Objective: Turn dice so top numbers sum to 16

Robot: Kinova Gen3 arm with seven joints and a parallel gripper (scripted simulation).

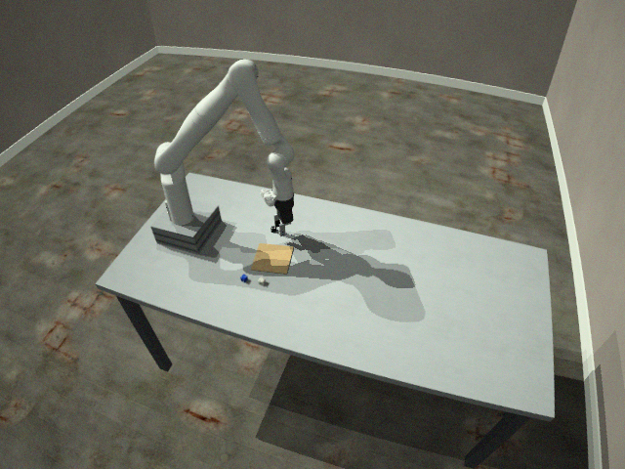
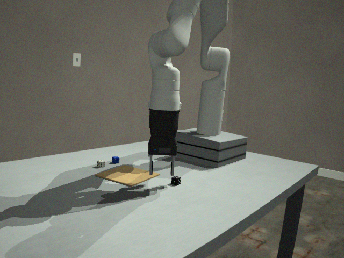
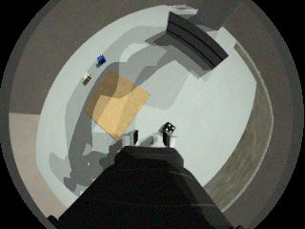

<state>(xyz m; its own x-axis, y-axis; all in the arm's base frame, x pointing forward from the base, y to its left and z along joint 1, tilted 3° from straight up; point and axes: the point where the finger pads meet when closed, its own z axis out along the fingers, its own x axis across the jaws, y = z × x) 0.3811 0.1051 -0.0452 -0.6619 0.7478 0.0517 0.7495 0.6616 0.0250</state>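
The gripper hangs straight down from the arm with its fingers wide apart and nothing between them, poised low near the black die. That die sits on the table, just off one corner of the tan mat. The other two dice lie on the far side of the mat, also off it — the white die and the blue die, close together but apart.

By the look of it the task is at its start: no die is on the mat yet, and the step in hand seems to be the approach to the black die. The next move calls for shifting the fingers sideways so they straddle that die, lowering, and closing on two opposite faces. The die could then be turned as needed and set flat on the mat.

The pips are hard to make out. The black die shows white dots, but the top numbers cannot be read on any die. In the wrist view the gripper body hides much of the table below, but both fingertips are plainly visible.
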